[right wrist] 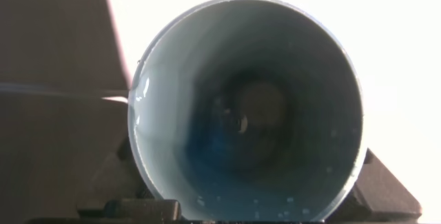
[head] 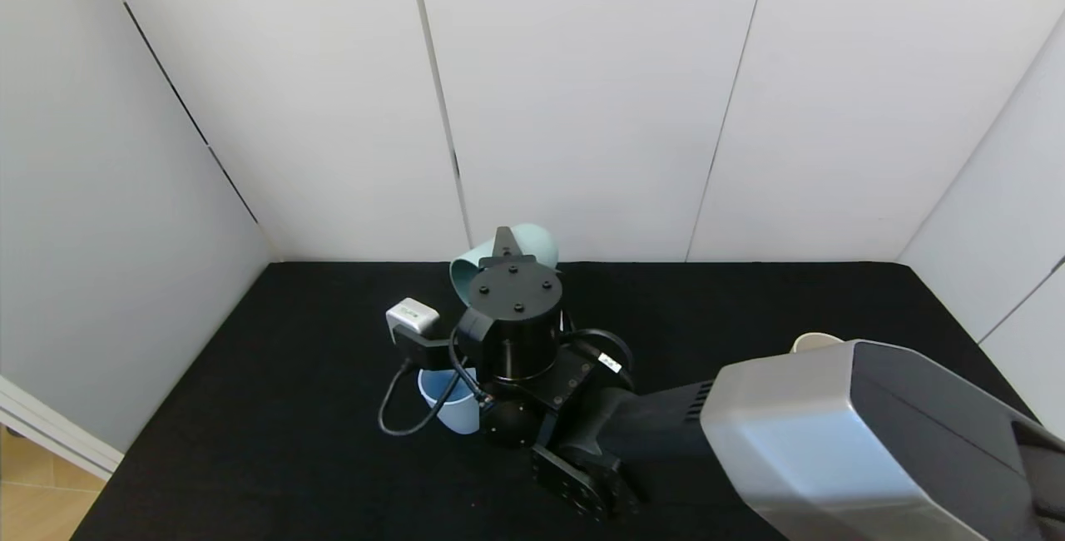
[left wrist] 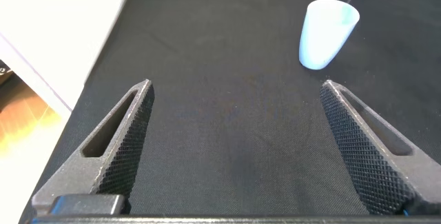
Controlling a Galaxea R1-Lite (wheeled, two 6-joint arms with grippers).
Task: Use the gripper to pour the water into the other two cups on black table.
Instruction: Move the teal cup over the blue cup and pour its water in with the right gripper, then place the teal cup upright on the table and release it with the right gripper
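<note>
My right gripper (head: 504, 246) is shut on a teal-green cup (head: 532, 245), held tipped on its side above the back middle of the black table (head: 291, 374). The right wrist view looks straight into this teal cup (right wrist: 244, 107); small drops of water (right wrist: 141, 92) cling to its inner wall. The light blue cup (head: 449, 408) stands upright under the right wrist, partly hidden by a cable. The cream cup (head: 815, 342) shows only its rim behind the right arm's grey housing. My left gripper (left wrist: 238, 86) hangs open over bare table, with the blue cup (left wrist: 327, 34) beyond it.
White wall panels (head: 582, 91) close the table at the back and sides. Beyond the left wall panel is a wooden floor. A white block (head: 412, 316) with looped black cables sits on the right wrist.
</note>
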